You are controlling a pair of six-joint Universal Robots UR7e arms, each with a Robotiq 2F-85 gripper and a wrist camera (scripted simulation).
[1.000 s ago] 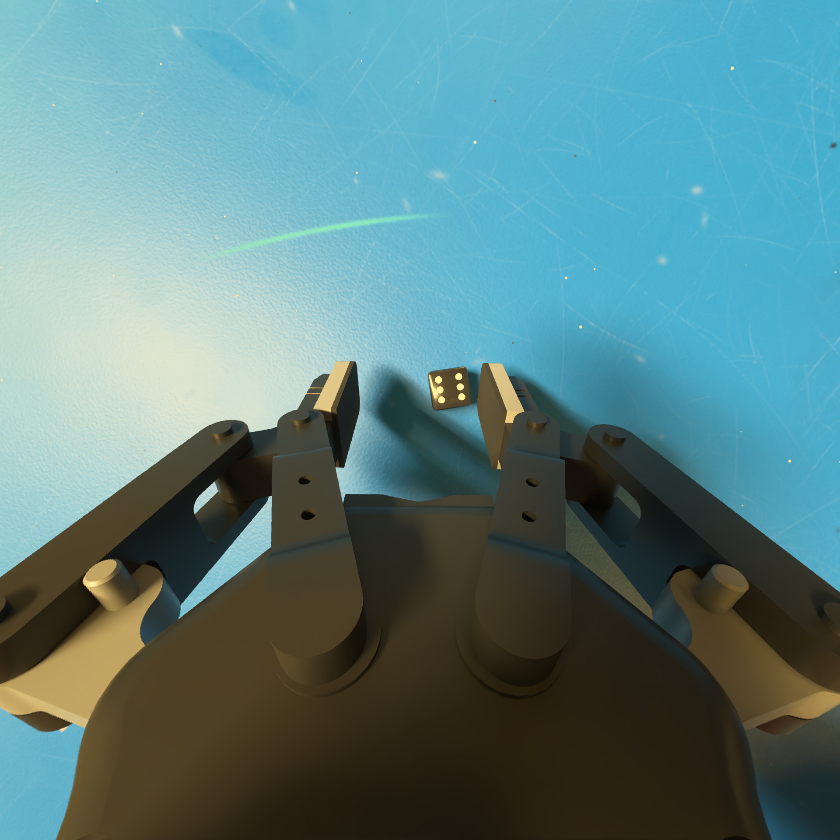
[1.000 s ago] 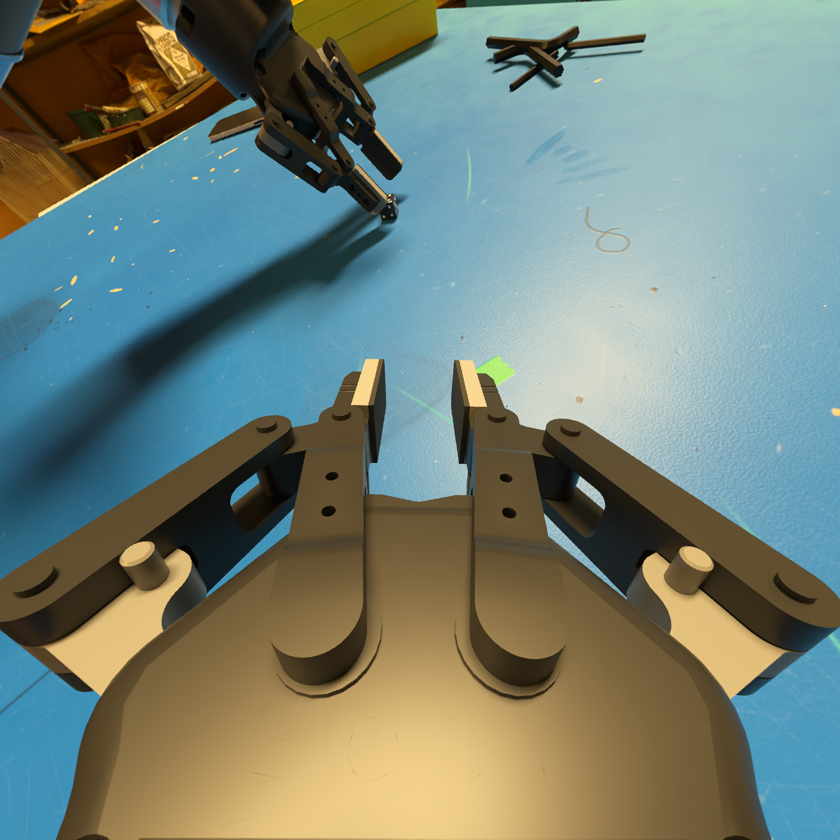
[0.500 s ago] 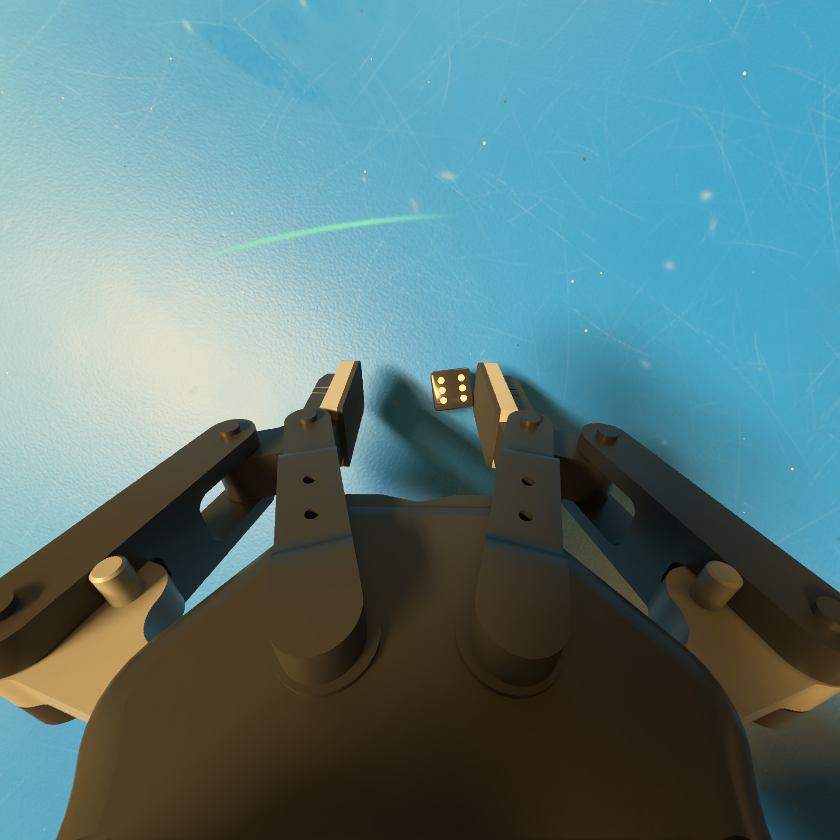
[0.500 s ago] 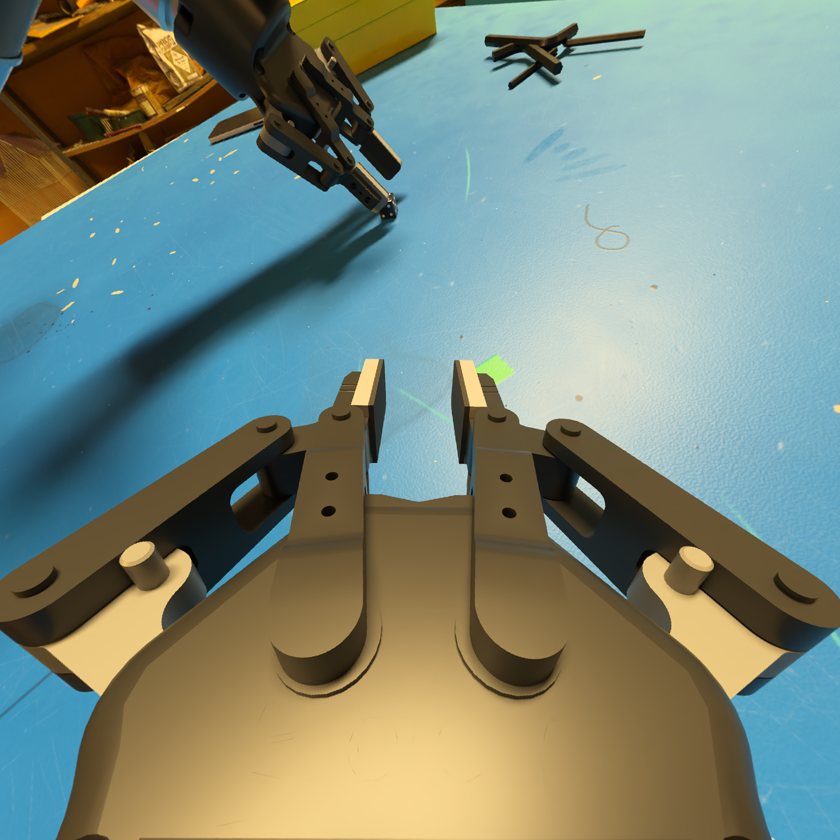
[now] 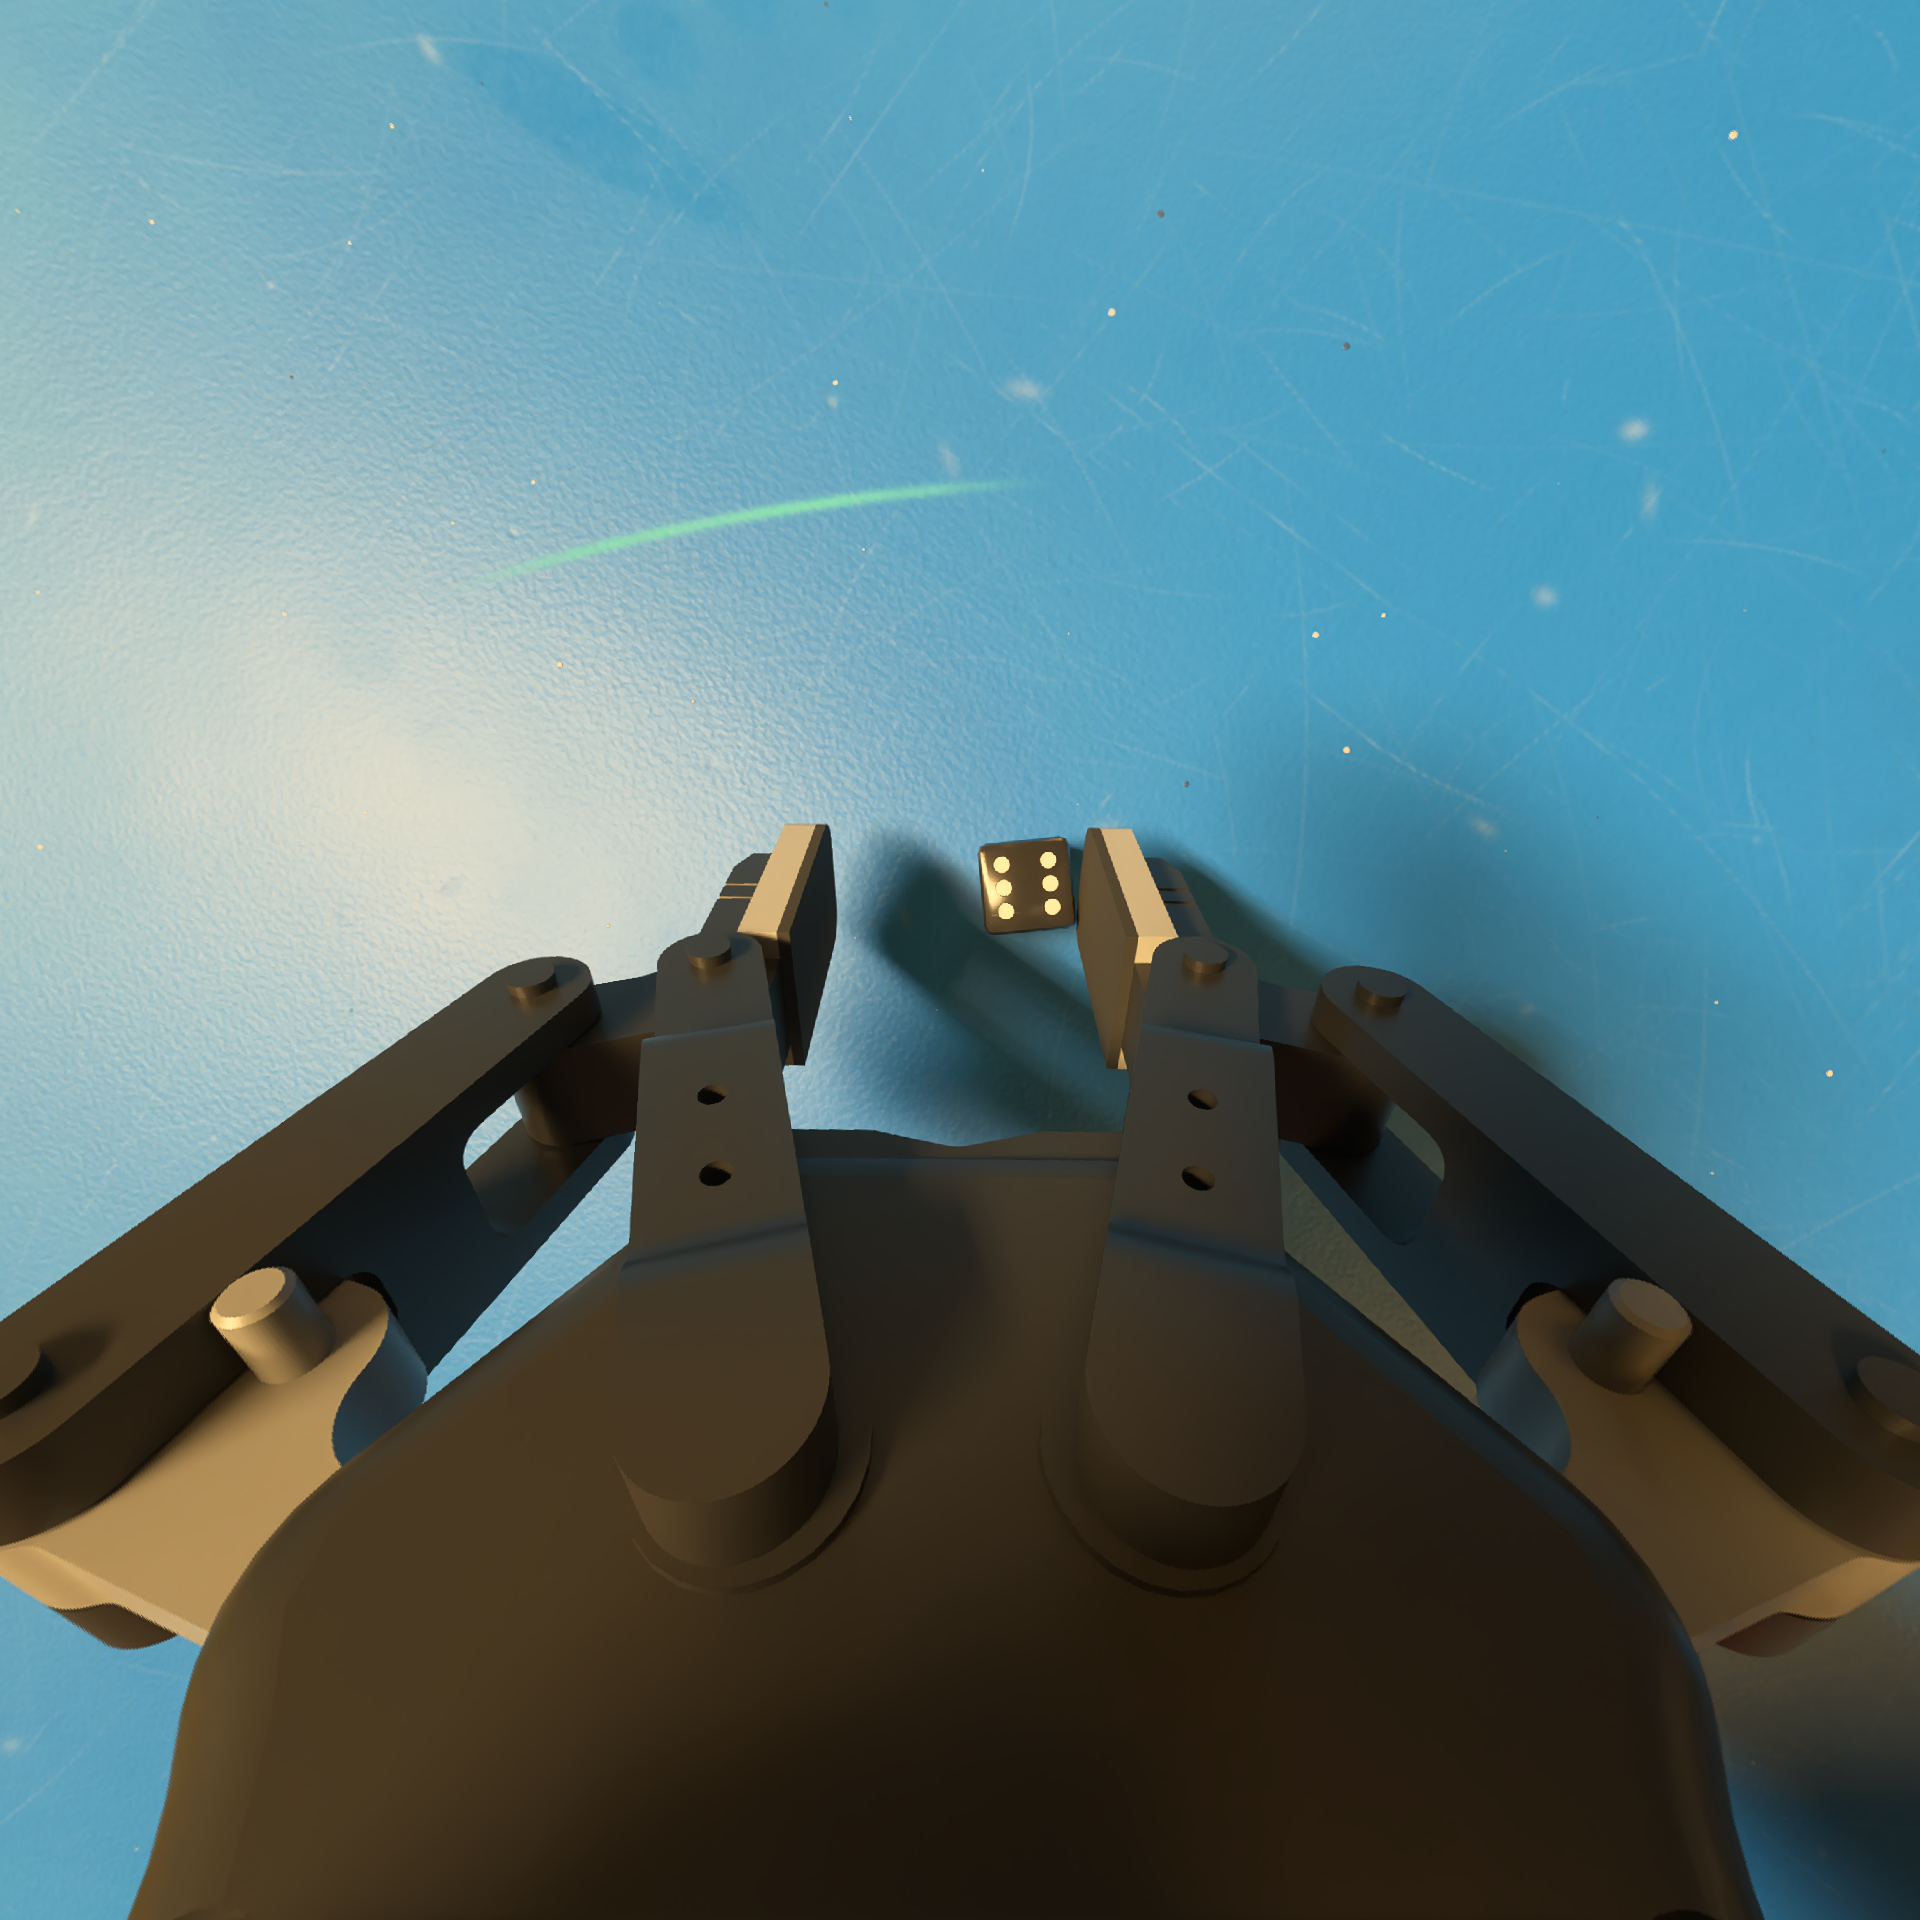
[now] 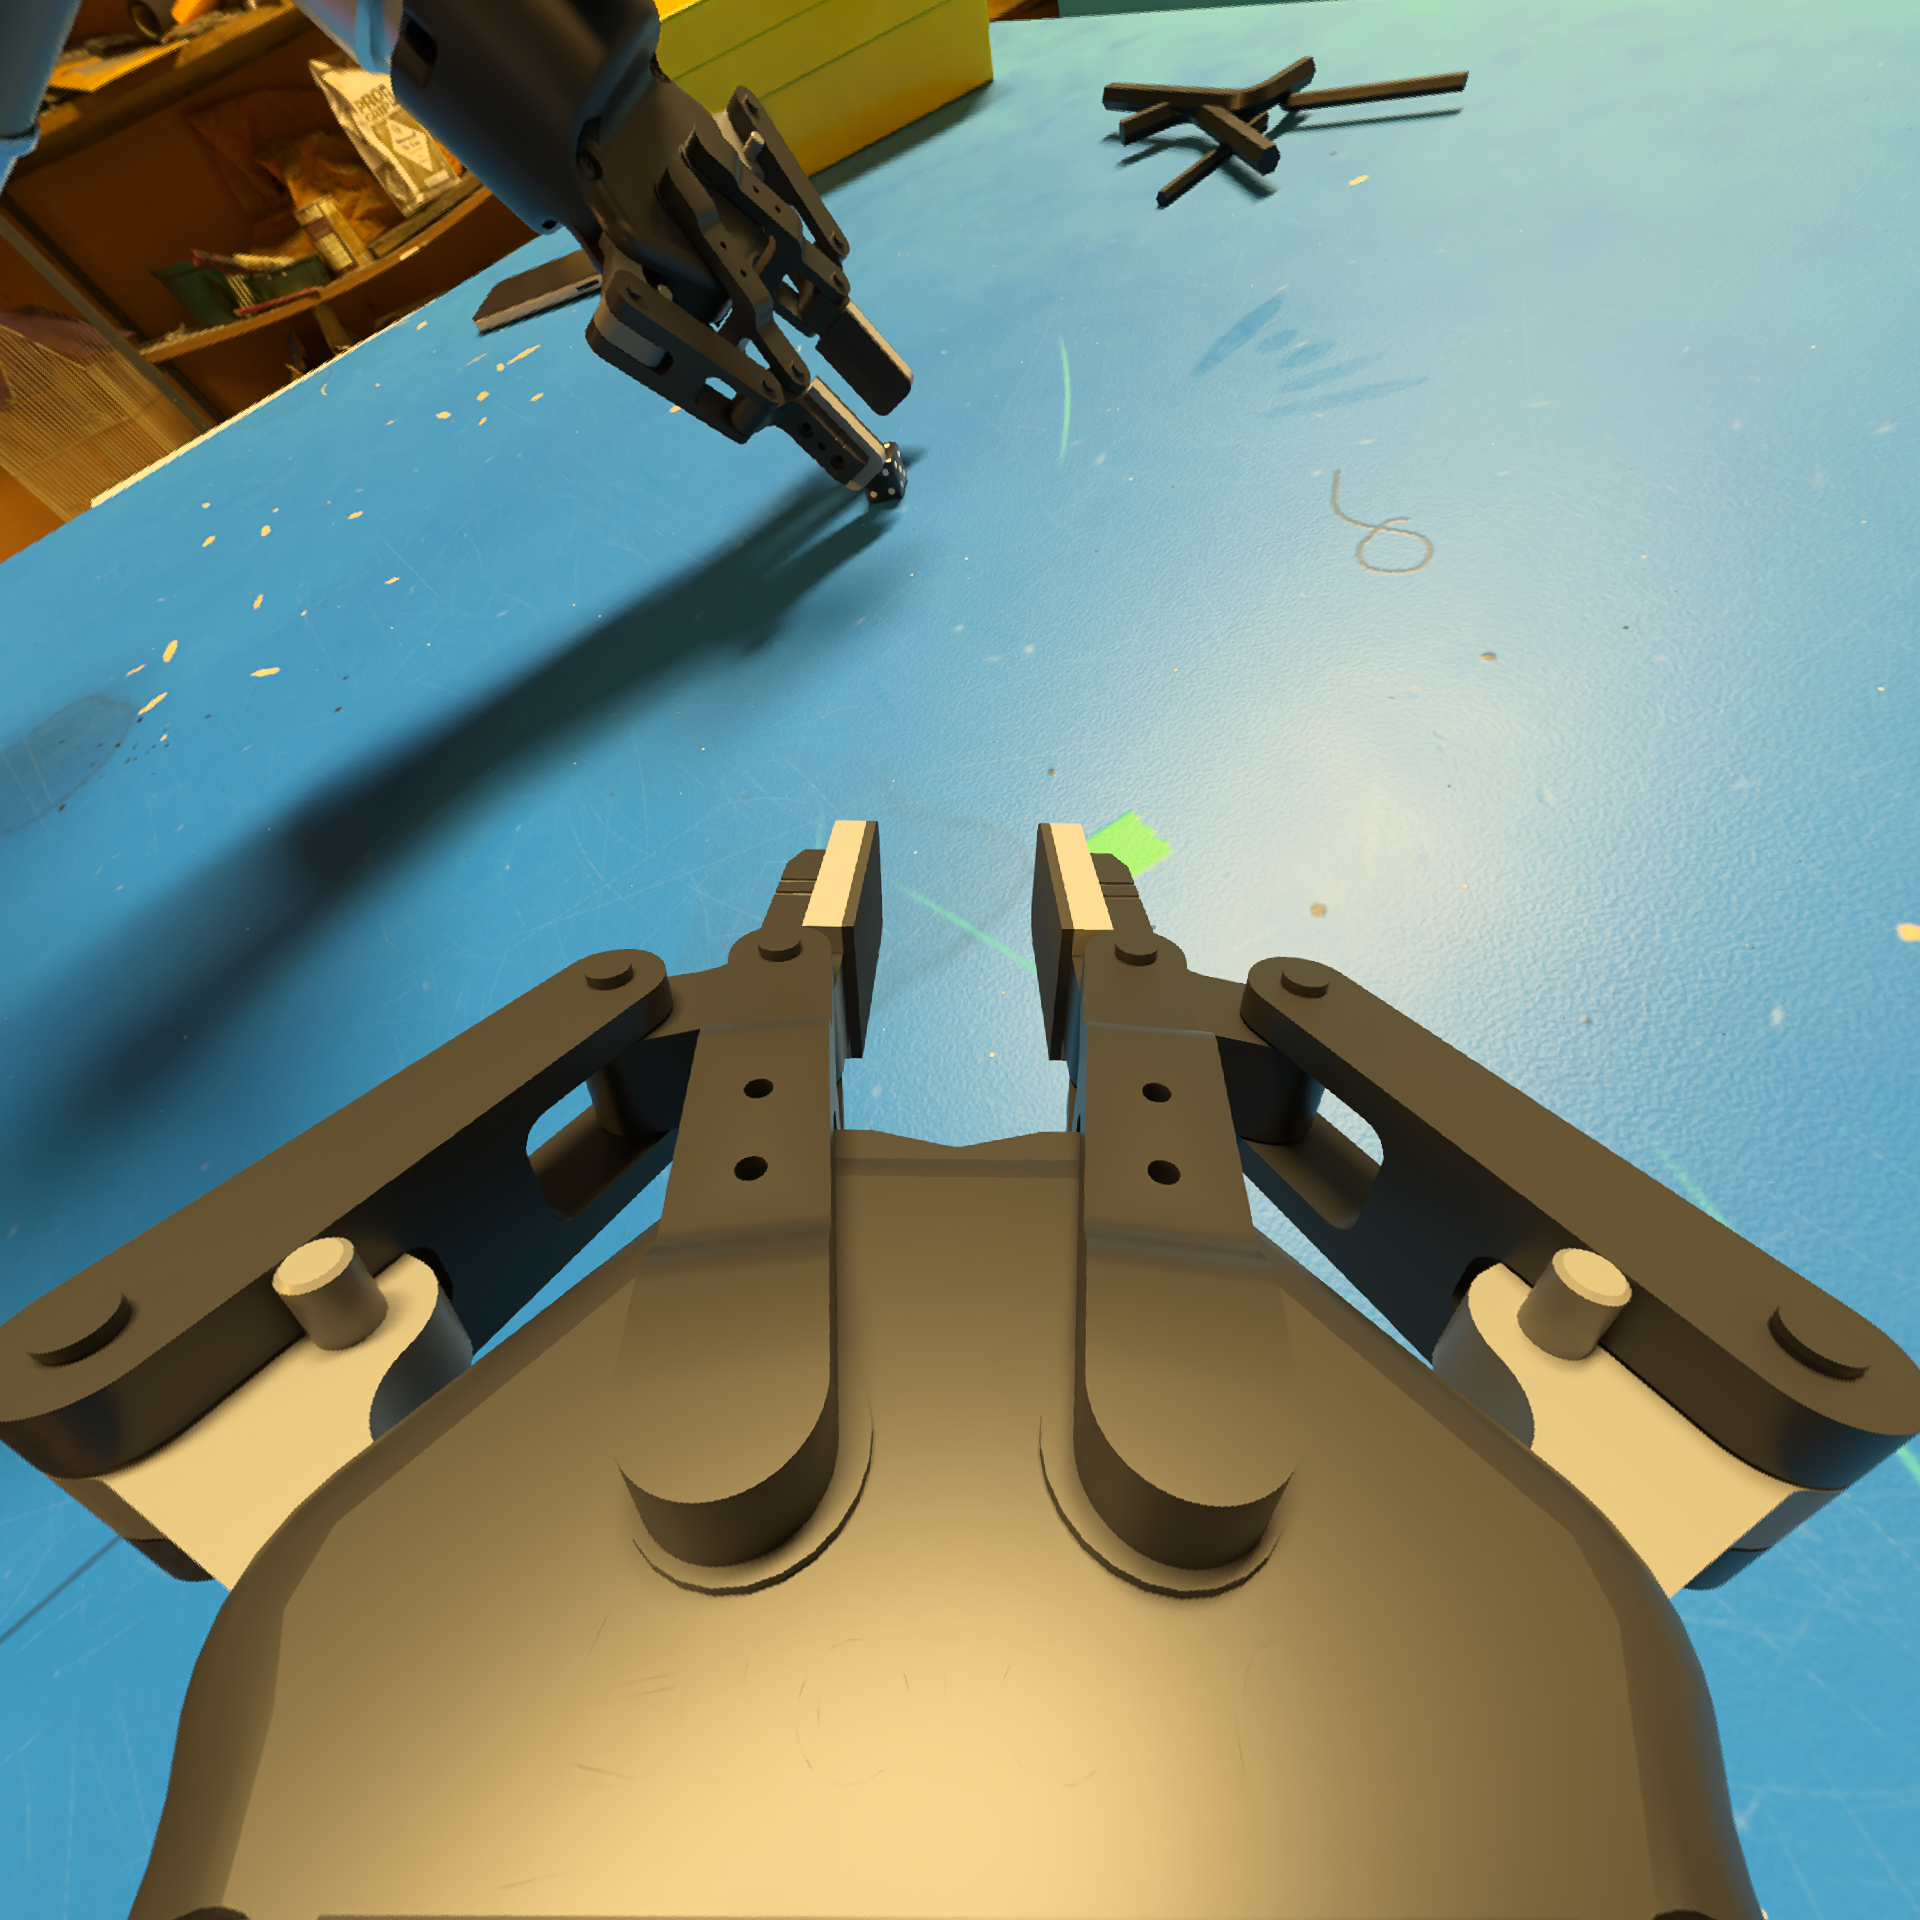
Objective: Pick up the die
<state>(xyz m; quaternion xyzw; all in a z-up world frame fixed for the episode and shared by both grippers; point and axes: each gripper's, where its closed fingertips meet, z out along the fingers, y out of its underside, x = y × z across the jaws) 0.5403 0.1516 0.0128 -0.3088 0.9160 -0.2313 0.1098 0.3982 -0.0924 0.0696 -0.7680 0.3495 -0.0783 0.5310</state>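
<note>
We find the left hand low over the blue counter, fingers apart; the black die, six pips up, sits between them, against the right-side pad. Right hand hovers apart, empty, well away.

The left wrist view looks steeply down along the left hand, very near the blue counter. The right wrist view looks forward from higher above the counter, past the right hand. Both views share the die, far ahead of the right hand.
</note>
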